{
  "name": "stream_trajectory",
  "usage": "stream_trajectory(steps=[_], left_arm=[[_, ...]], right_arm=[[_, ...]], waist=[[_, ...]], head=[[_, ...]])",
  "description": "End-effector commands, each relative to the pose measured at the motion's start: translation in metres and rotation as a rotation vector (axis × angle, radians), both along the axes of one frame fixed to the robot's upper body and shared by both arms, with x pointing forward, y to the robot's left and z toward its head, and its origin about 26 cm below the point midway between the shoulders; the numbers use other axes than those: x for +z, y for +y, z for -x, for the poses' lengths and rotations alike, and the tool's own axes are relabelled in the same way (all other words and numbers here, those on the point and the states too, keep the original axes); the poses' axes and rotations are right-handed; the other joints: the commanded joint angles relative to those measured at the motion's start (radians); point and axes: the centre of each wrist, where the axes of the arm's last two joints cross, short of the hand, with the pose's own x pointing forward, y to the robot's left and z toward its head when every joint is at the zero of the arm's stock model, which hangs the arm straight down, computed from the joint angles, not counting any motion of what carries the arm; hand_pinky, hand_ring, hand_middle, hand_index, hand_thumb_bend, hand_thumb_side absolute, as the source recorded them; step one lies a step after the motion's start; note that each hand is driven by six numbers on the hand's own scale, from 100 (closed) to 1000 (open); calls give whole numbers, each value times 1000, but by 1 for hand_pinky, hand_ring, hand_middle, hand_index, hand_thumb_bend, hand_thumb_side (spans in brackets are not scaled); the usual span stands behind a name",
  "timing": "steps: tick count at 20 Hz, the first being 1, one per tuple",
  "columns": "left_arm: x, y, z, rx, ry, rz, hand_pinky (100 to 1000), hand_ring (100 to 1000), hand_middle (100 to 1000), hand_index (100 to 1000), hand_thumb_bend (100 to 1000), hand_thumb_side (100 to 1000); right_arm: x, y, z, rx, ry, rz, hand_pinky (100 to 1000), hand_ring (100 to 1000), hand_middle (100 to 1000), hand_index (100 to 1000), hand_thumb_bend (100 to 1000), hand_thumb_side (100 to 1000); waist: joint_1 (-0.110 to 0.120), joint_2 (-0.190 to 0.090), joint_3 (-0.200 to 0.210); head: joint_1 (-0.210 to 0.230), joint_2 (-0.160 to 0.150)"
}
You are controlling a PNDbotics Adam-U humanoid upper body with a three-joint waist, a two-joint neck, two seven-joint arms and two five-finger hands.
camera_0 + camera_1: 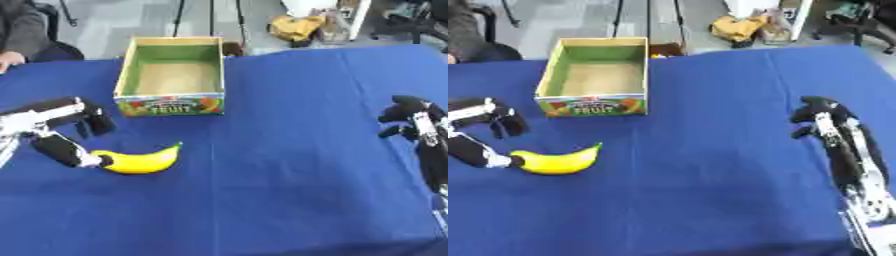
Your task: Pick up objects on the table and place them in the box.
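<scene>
Where left hand (66, 132) meets banana (144, 160), contact unclear.

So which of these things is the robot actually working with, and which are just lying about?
Part of the job:
banana on the blue table
fruit box, nothing in it yet
left hand, open, a fingertip at the banana's end

Just about:
right hand, idle at the right edge, fingers curled
yellow clutter on the floor behind
</scene>
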Motion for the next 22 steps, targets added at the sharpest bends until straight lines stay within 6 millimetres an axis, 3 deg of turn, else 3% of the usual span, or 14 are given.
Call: stream_trajectory(steps=[1,10,22], left_arm=[[12,1,-2,2,-30,-13,644,683,600,709,527,165],[11,-9,-11,-5,-34,-33,649,687,608,715,542,158],[-4,-29,-44,-13,4,-103,685,717,649,749,610,173]], right_arm=[[8,-2,-1,0,-25,11,492,639,587,768,100,731],[7,-2,-1,4,-23,11,492,639,587,768,100,730],[6,-1,-1,11,-19,11,492,639,587,767,100,728]], waist=[[1,-12,0],[2,-13,-4],[3,-19,-14]], head=[[-3,-8],[-5,-8],[-8,-7]])
